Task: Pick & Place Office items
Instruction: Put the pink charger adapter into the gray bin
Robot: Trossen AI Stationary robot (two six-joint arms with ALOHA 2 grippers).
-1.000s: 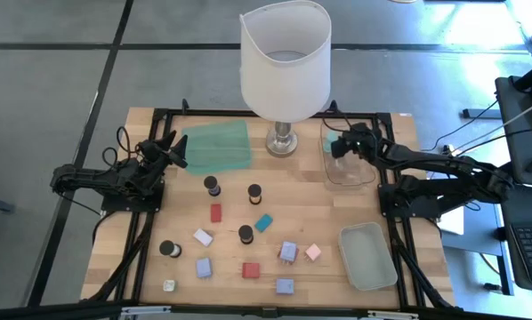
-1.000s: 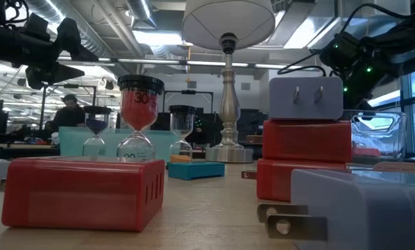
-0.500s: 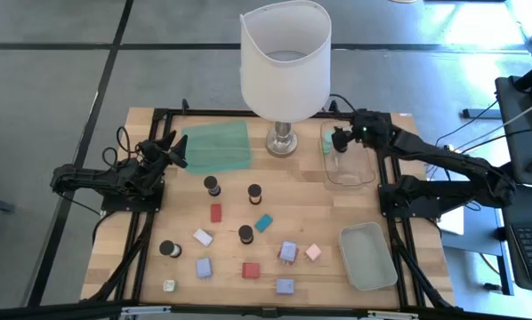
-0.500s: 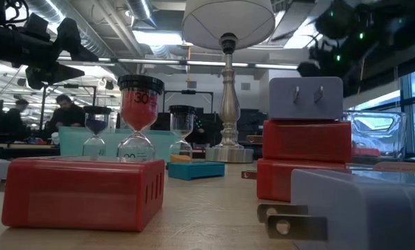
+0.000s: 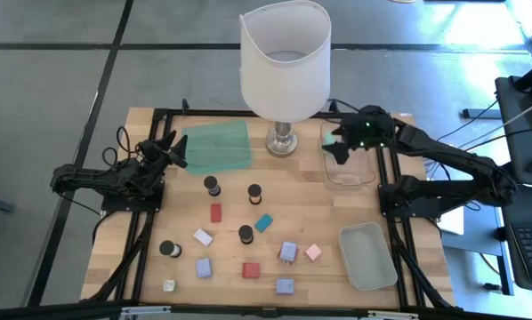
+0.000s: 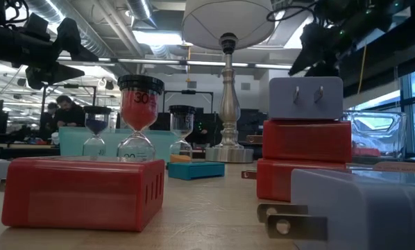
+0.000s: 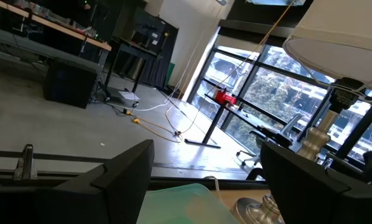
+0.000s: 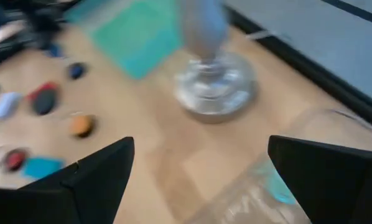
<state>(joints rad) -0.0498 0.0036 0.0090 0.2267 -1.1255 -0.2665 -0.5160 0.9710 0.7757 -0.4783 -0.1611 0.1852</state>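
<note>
Lamp (image 5: 285, 53) dominates back centre. Low view alone shows the dark-capped cylinders are sand timers (image 6: 137, 118) and the blocks are plug adapters (image 6: 84, 192). Clear tray (image 5: 348, 160) beside lamp base holds something teal per right wrist view. Right gripper (image 5: 340, 143) hovers over it, fingers spread, empty. Left gripper (image 5: 170, 149) waits by green mat (image 5: 216, 147), released. Office items (image 5: 251, 269) scattered front-centre.

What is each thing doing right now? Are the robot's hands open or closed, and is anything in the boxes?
Left gripper: open, holding nothing, over the green mat.
Right gripper: open, holding nothing, above the far clear tray.
Far clear tray: upright; something teal shows through its wall in the right wrist view.
Near grey tray: upright, nothing seen inside.
Lamp: standing upright.
Red hourglass: upright.
</note>
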